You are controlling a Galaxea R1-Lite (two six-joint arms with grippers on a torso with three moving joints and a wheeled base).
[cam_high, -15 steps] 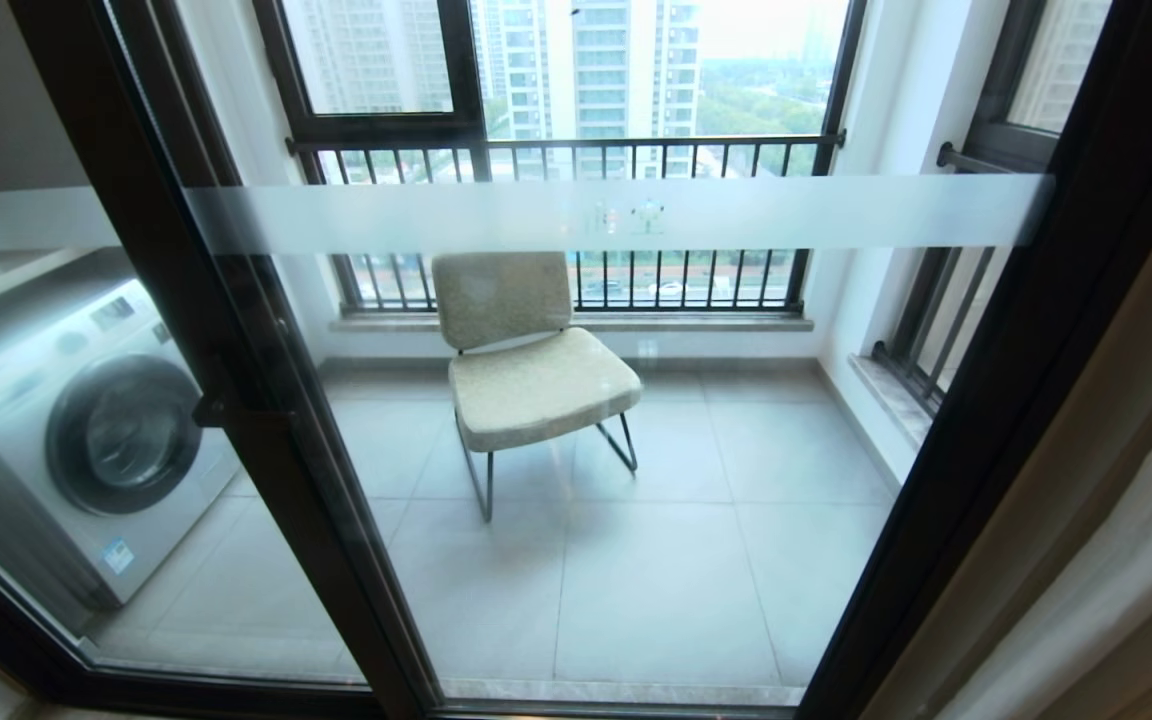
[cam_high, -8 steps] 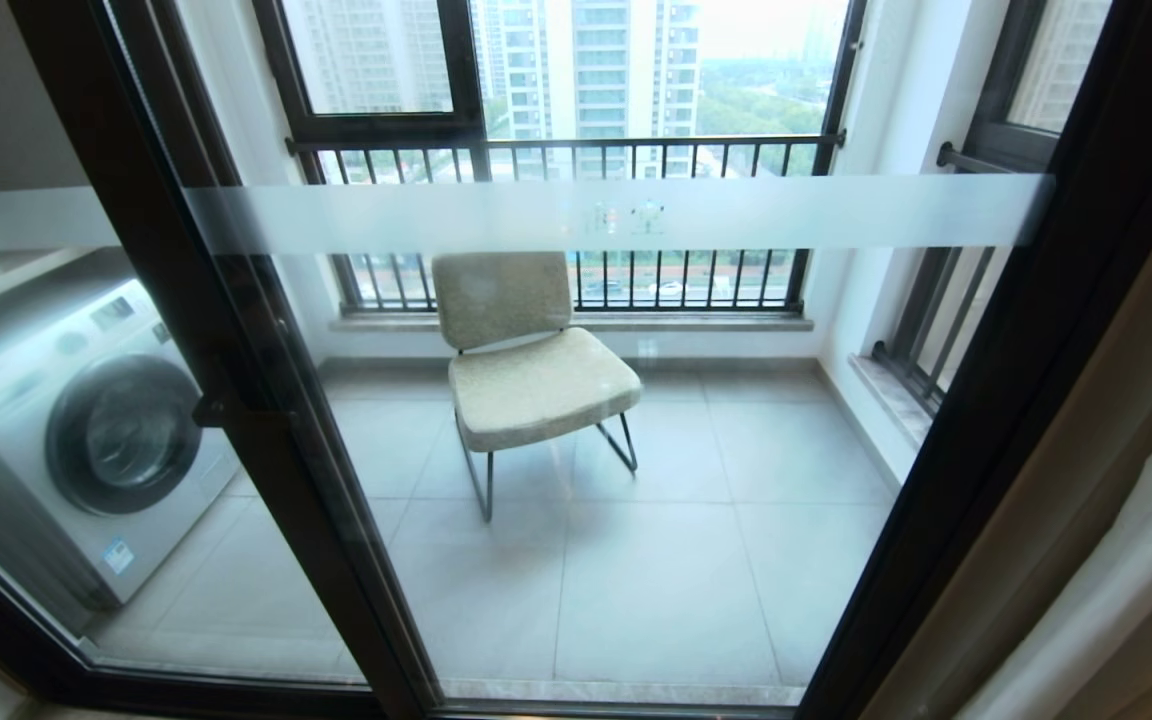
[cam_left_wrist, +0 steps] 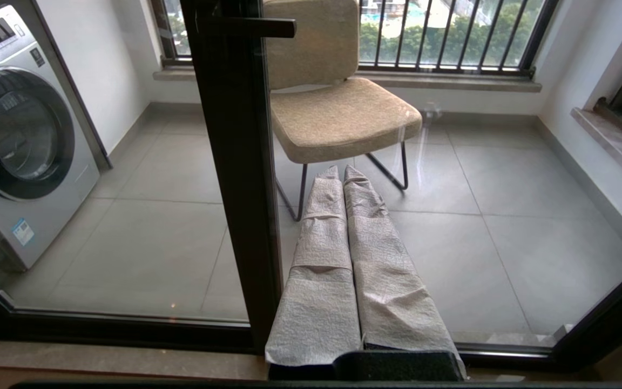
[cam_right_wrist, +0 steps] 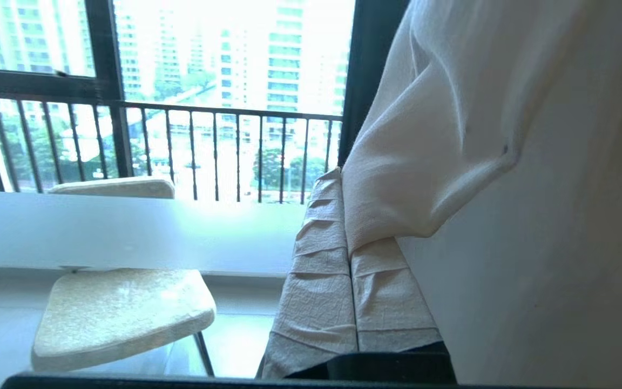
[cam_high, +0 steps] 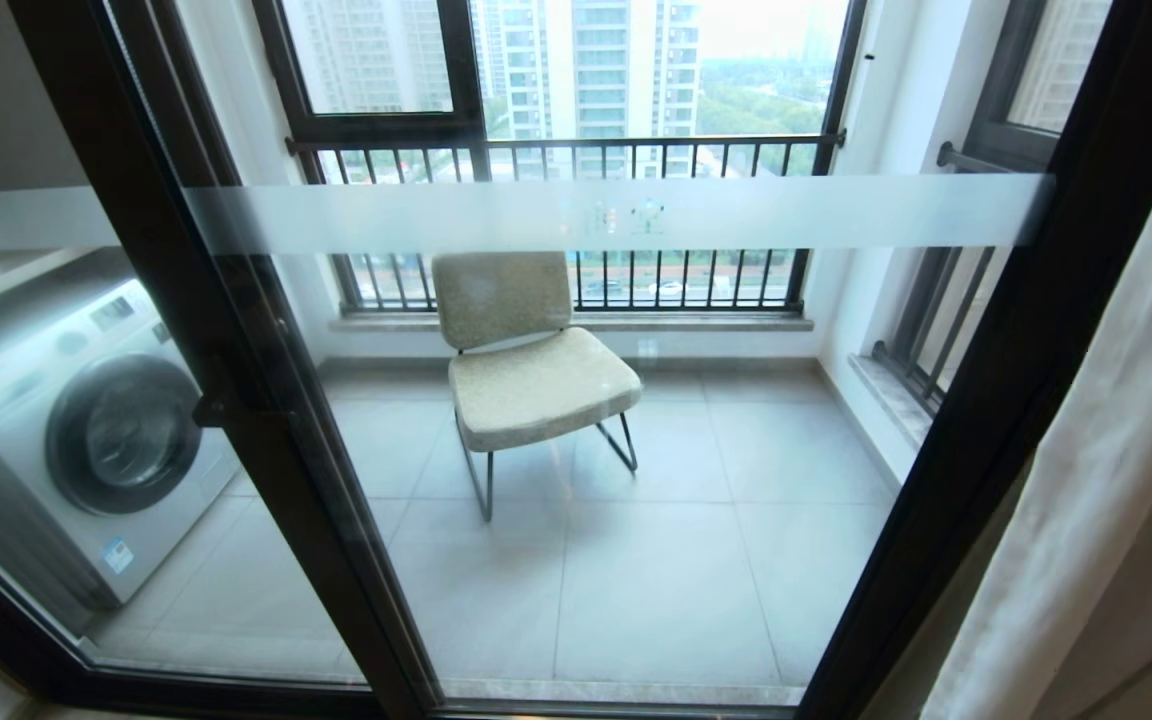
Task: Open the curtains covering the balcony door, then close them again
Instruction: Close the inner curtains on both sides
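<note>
Curtains (cam_high: 1116,420) bunched at far right of balcony door (cam_high: 996,380); seen from head and right wrist, right gripper (cam_right_wrist: 343,181) pressed shut on fabric draped over one finger. Left gripper (cam_left_wrist: 342,170) likewise shut, empty, low before glass. Beyond: chair (cam_high: 526,360), washing machine (cam_high: 86,430).

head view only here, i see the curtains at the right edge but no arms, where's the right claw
Observer: The right claw is shut against the curtains; fabric drapes over one finger and is pinched between the two.
Operator: and the left one
Observer: The left claw is shut and empty, low down, aimed at the balcony door glass beside its black post, with the chair beyond.
</note>
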